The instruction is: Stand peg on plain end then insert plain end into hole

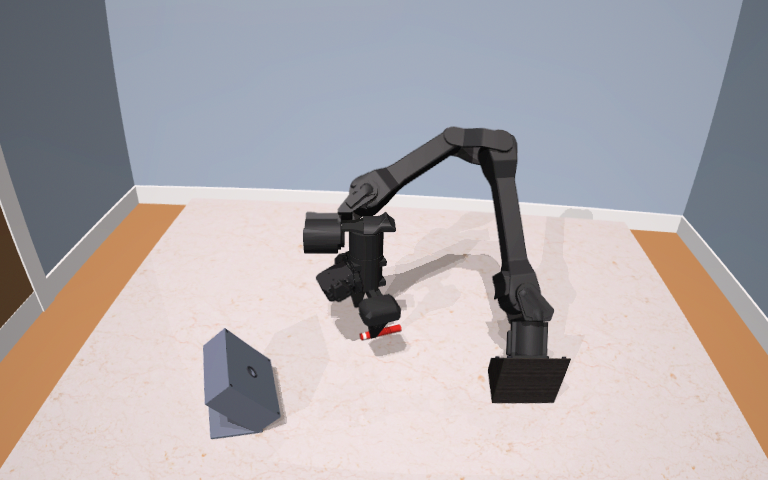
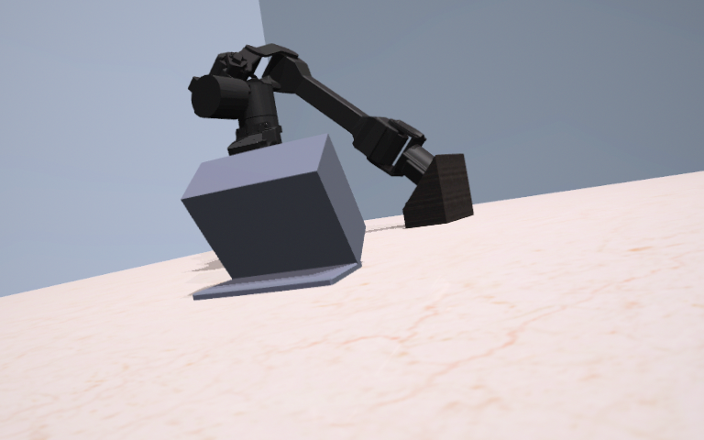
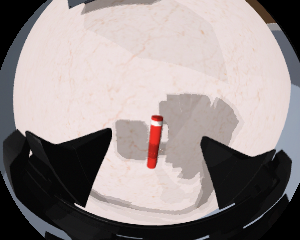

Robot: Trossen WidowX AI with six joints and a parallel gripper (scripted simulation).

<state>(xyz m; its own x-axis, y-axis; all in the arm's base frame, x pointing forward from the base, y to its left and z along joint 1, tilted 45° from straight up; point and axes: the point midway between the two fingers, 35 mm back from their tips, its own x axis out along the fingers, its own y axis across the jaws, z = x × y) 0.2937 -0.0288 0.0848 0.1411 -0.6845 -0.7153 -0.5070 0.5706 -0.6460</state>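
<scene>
The red peg [image 1: 391, 329] [image 3: 153, 145] lies flat on the table. Its white-banded end points to the left, toward the panel side, in the top view, and to the top in the wrist view. My gripper [image 1: 365, 321] [image 3: 158, 137] points down above the peg, wide open and empty. In the wrist view the peg shows between the two fingers, one on each side. In the top view the near finger covers part of it. The sloped grey panel [image 1: 251, 392] [image 2: 269, 223] has one round hole [image 1: 252, 371] in its face. The exterior view shows the panel's back; the peg and fingertips are hidden there.
The panel stands on a thin base plate [image 1: 227, 429] [image 2: 269, 287], left of the peg in the top view. The arm's dark base block [image 1: 525, 381] [image 2: 454, 188] stands to the right. The marble-like table top [image 1: 376, 422] spreads around them, with walls behind and beside it.
</scene>
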